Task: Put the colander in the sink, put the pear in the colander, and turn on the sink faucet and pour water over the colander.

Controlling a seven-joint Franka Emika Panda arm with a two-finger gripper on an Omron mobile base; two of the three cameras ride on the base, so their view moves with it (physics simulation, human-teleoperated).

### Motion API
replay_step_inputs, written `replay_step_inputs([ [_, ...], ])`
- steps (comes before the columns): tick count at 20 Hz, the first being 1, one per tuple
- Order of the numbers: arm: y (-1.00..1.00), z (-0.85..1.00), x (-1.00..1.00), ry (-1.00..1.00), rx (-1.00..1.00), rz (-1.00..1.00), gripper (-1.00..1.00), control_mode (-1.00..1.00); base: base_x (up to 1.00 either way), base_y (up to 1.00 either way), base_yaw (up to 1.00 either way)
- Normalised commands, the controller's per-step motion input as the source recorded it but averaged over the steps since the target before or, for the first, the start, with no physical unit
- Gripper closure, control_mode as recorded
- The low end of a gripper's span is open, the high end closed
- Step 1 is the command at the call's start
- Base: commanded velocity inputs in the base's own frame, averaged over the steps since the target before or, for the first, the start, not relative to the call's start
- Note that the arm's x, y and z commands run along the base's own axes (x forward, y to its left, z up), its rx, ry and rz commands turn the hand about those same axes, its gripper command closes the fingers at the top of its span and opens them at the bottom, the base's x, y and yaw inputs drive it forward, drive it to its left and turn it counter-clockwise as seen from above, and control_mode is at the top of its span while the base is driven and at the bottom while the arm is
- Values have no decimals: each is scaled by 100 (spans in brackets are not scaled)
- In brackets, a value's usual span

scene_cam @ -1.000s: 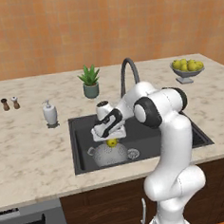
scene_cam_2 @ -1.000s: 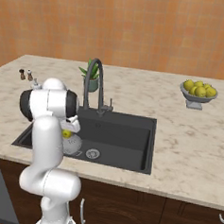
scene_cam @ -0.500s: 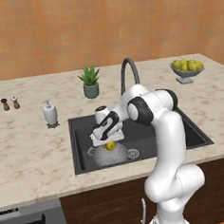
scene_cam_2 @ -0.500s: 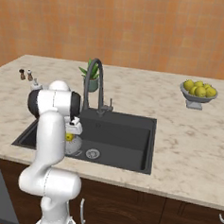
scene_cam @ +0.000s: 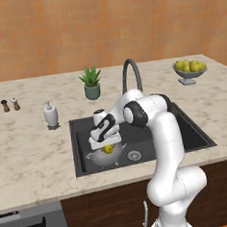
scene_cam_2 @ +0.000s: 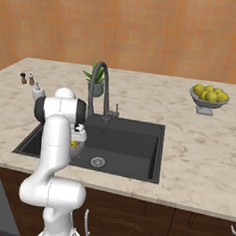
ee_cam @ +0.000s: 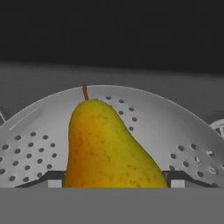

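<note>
Reaching down into the sink (scene_cam: 184, 129), the white arm carries its gripper (scene_cam: 107, 146) lower and further toward the basin's left end than a second ago, when the hand hung higher above the colander (scene_cam: 105, 157). From the left base view, the yellow pear (scene_cam: 108, 148) sits between the fingers directly over that pale perforated bowl, which rests on the sink floor left of the round silvery drain (scene_cam: 134, 155). The dark gooseneck faucet (scene_cam: 131, 74) arches behind the sink; a white soap dispenser (scene_cam: 50, 115) stands on the speckled stone counter (scene_cam: 32, 155) left of it.

From the right base view, the arm's bulk has swung farther from the sink's left wall (scene_cam_2: 28, 139) than before. A sliver of the pear (scene_cam_2: 73, 144) shows beside the forearm, left of the drain (scene_cam_2: 97, 162). The faucet (scene_cam_2: 100, 84) rises behind the matte basin.

From the hand view, the pear (ee_cam: 105, 148), smooth, freckled and orange-tinged with a short brown stem, stands narrow end up between the fingertips (ee_cam: 48, 180), the jaws clasped on its wide base. Behind it curves the colander's (ee_cam: 175, 127) dull metal wall, dotted with small holes.
</note>
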Motion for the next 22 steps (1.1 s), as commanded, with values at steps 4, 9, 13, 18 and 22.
replay_step_inputs([
  [4, 1, -7, -20, 0, 1, 1, 100, -100, 0, 0, 0],
  [9, -3, 0, -21, 0, 0, 0, 100, -100, 0, 0, 0],
  [13, -1, 0, -17, 0, 0, 0, -100, -100, 0, 0, 0],
  [18, -14, 9, -32, -4, 0, 0, -100, -100, 0, 0, 0],
  [22, -10, 28, -36, -3, 2, 0, -100, -100, 0, 0, 0],
])
